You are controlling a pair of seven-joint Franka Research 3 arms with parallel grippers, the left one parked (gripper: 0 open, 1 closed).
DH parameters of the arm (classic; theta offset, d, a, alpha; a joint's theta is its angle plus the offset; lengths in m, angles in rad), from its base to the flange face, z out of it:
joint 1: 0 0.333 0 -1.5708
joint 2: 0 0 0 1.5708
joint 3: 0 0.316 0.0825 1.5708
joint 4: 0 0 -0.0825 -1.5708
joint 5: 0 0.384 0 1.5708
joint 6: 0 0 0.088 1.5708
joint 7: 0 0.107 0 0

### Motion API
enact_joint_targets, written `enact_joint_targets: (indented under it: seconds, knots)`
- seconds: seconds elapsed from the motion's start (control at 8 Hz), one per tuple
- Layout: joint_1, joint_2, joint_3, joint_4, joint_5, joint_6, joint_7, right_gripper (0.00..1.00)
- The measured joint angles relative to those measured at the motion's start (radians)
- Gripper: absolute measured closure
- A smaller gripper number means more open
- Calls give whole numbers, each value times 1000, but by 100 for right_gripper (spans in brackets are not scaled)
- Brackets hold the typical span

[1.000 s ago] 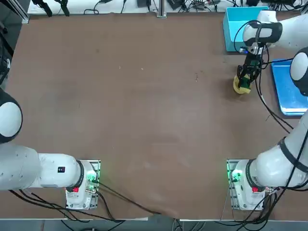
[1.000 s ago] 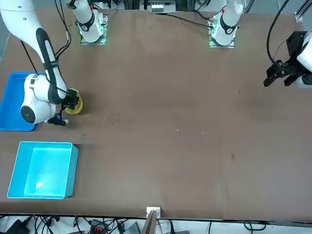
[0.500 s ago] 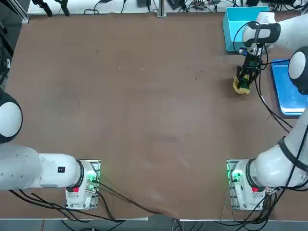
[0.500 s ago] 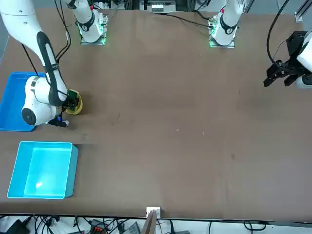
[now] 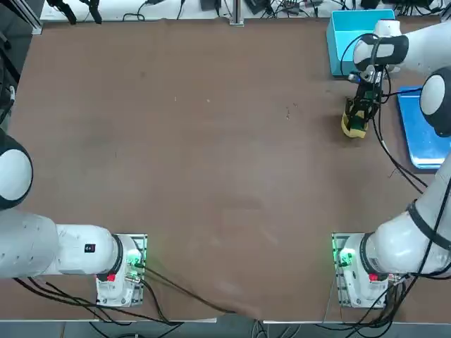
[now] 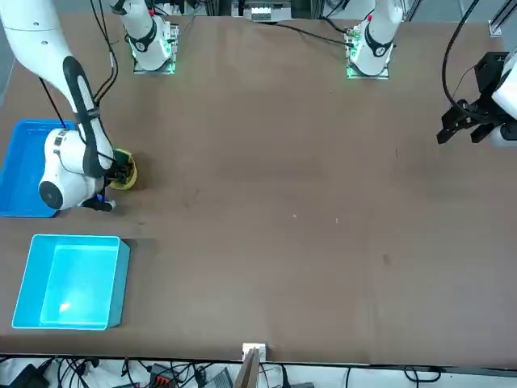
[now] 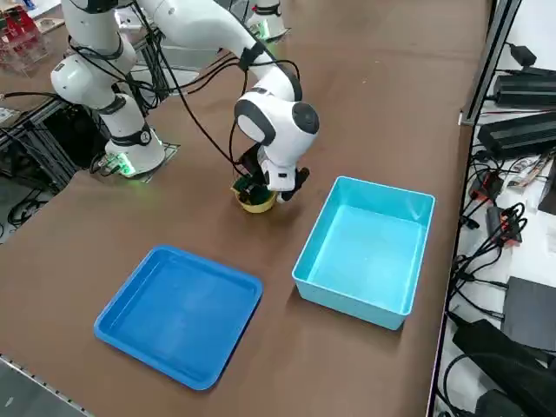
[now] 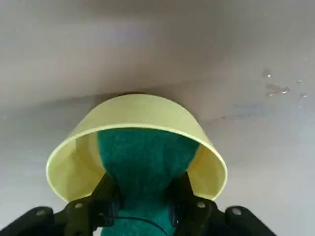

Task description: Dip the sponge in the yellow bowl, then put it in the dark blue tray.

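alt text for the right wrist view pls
The right gripper is shut on a green sponge, holding it down inside a small yellow bowl on a brown table. A few droplets spot the table beside the bowl.

right arm (image 7: 174, 26): glossy white rounded shells, dark bands at the joint seams. black cables run loose along the links toward the wrist. base (image 5: 356, 264) on a metal plate, green light lit, red mark beside it. right gripper (image 8: 142, 209): black fingers (image 8: 106, 196), small pale screw heads on the black body either side of the jaws.
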Motion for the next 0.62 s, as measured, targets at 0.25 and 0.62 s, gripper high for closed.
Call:
enact_joint_targets:
  seconds: [0.25, 0.62]
  knots:
    - [0, 2, 1, 0, 0, 1, 0, 48]
    - [0, 10, 2, 2, 0, 7, 0, 48]
